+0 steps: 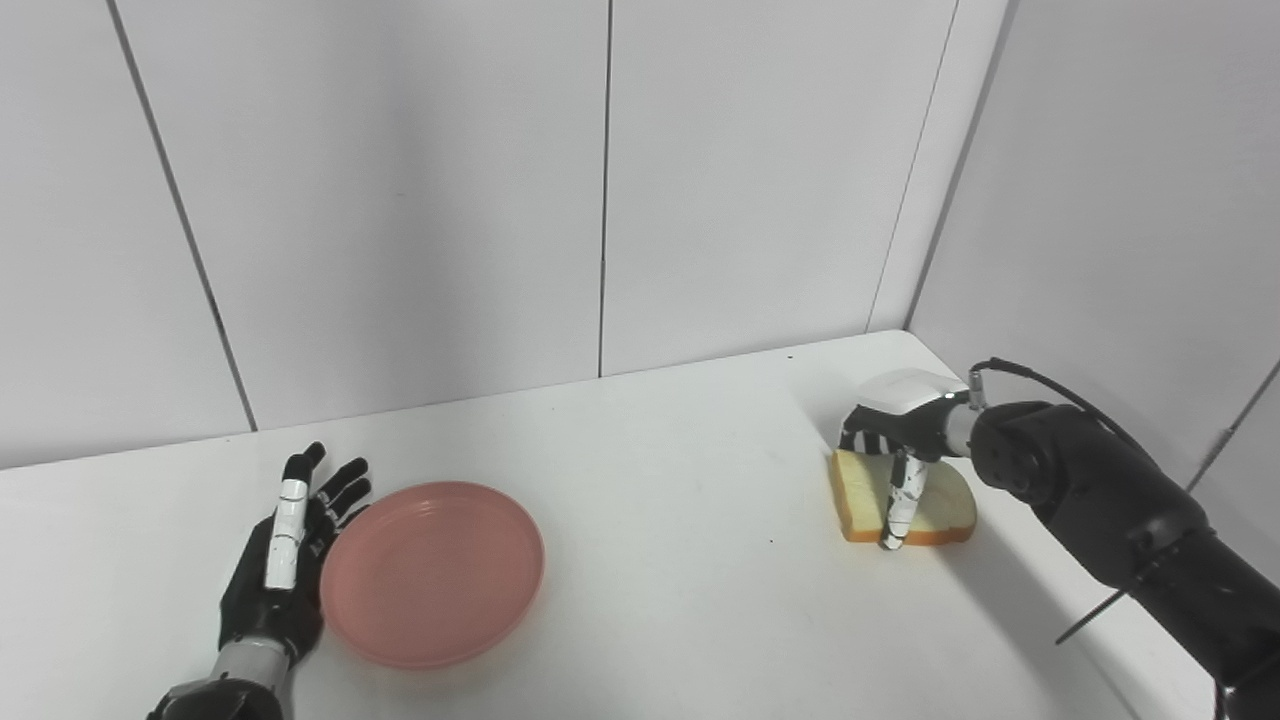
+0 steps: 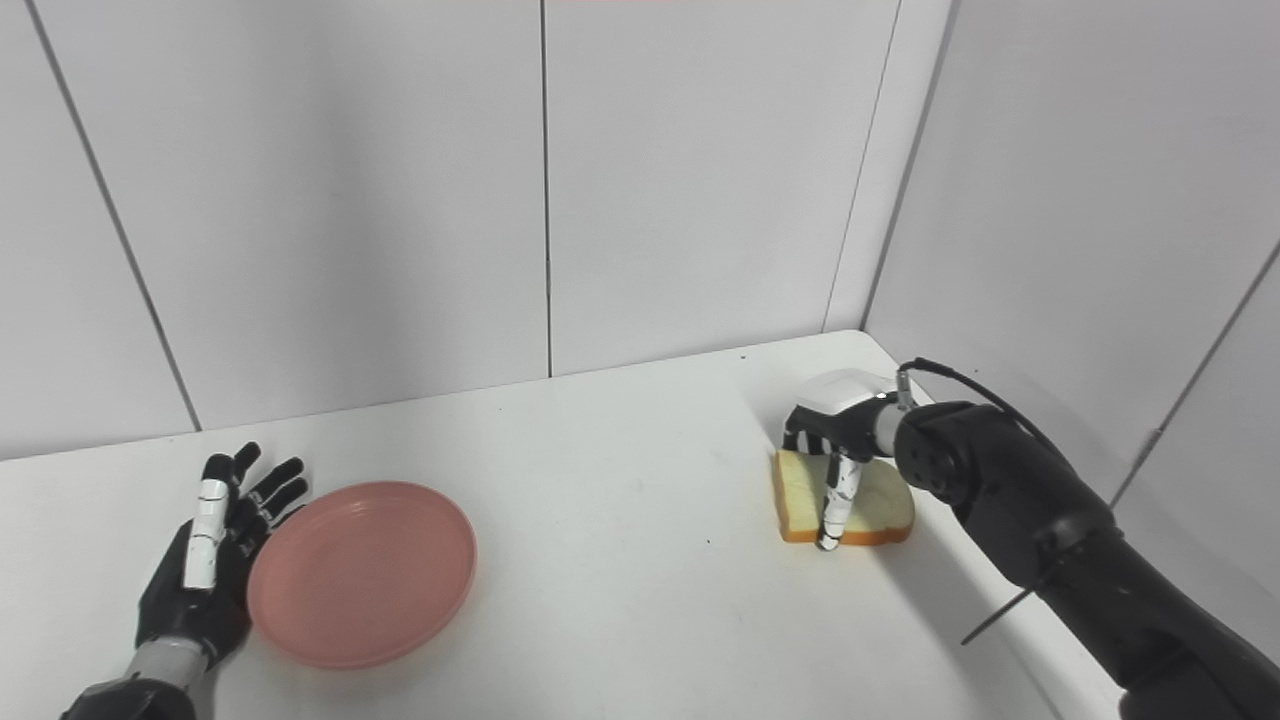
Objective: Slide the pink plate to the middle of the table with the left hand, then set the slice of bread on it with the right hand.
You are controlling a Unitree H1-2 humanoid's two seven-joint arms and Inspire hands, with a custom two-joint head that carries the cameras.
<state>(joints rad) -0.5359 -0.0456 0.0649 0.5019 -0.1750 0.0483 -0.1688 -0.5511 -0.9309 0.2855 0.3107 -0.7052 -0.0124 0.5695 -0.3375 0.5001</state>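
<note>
The pink plate (image 1: 432,570) lies flat on the white table (image 1: 660,500) at the near left. My left hand (image 1: 285,555) is open, fingers stretched out, palm against the plate's left rim. The slice of bread (image 1: 948,508) lies on the table at the right, close to the side wall. My right hand (image 1: 900,430) is over it from above, with fingers curled at its far edge and the thumb (image 1: 900,500) down across it to its near edge, closed on the slice. The slice rests on the table.
White panel walls close the table at the back and on the right (image 1: 1100,250). The right forearm (image 1: 1100,500) and its cable run along the table's right edge. Bare table surface lies between plate and bread.
</note>
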